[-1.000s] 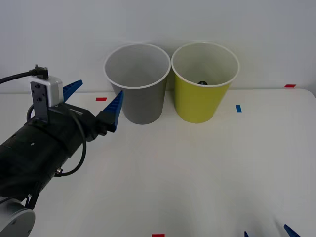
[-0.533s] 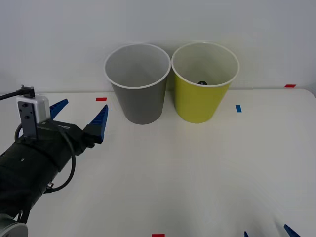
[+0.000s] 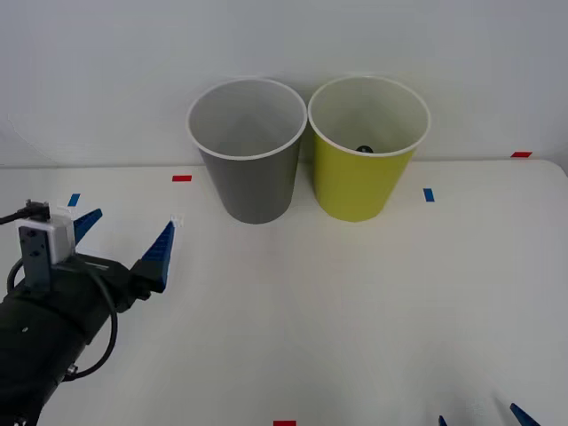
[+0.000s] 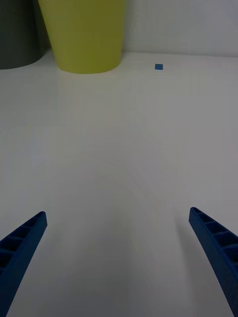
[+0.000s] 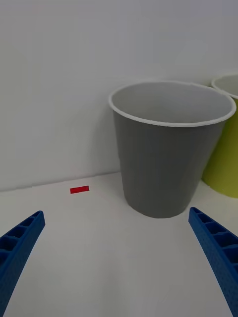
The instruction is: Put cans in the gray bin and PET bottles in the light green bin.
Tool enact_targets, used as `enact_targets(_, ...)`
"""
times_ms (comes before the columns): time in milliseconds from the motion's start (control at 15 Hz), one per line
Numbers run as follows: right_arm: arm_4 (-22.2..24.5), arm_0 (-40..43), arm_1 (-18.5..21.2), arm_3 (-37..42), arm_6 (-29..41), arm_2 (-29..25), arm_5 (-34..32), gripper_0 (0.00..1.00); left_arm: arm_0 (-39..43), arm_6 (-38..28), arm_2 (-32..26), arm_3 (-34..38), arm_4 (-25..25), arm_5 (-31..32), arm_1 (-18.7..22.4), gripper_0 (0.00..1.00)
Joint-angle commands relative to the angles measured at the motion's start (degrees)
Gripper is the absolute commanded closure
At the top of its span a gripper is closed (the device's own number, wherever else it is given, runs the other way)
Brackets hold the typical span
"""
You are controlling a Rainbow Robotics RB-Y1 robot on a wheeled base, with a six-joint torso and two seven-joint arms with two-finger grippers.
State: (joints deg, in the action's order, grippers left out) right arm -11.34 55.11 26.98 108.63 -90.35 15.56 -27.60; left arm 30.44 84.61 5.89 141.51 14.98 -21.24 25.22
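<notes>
The gray bin (image 3: 253, 177) and the light green bin (image 3: 364, 182) stand upright side by side at the back of the white table. Inside the light green bin a small dark speck (image 3: 364, 149) shows just above the near rim; it may be the PET bottle's cap, and the rest is hidden. Cans are out of view. My left gripper (image 3: 130, 224) hovers open and empty at the near left, well short of the gray bin (image 5: 166, 158). At the bottom right edge my right gripper (image 3: 479, 417) is open and empty, facing the light green bin (image 4: 84, 34) from afar.
Small red tape marks (image 3: 182, 177) and blue tape marks (image 3: 429, 194) dot the table (image 3: 355, 302). A white wall rises right behind the bins. The left arm's dark body takes up the near-left corner.
My left arm has pulled back toward the near left and dropped lower, away from the gray bin, with its fingers still open. The right gripper and both bins have not moved.
</notes>
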Motion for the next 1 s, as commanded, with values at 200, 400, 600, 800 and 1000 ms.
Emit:
enact_targets(200,0.0,0.0,0.0,0.0,0.0,0.0,0.0,0.0,6.3,-1.8,6.0,-9.8,-5.4,15.7,1.4,0.0)
enact_targets(400,0.0,0.0,0.0,0.0,0.0,0.0,0.0,0.0,8.8,-1.5,8.1,-13.1,-5.7,21.2,2.4,0.0)
enact_targets(600,0.0,0.0,0.0,0.0,0.0,0.0,0.0,0.0,10.8,-0.5,8.6,-13.1,-6.1,21.3,2.2,0.0)
enact_targets(800,0.0,0.0,0.0,0.0,0.0,0.0,0.0,0.0,11.6,3.5,8.7,-19.5,-10.0,28.9,0.4,0.0)
enact_targets(1000,0.0,0.0,0.0,0.0,0.0,0.0,0.0,0.0,14.3,2.7,7.6,-23.7,-19.4,33.4,-4.7,0.0)
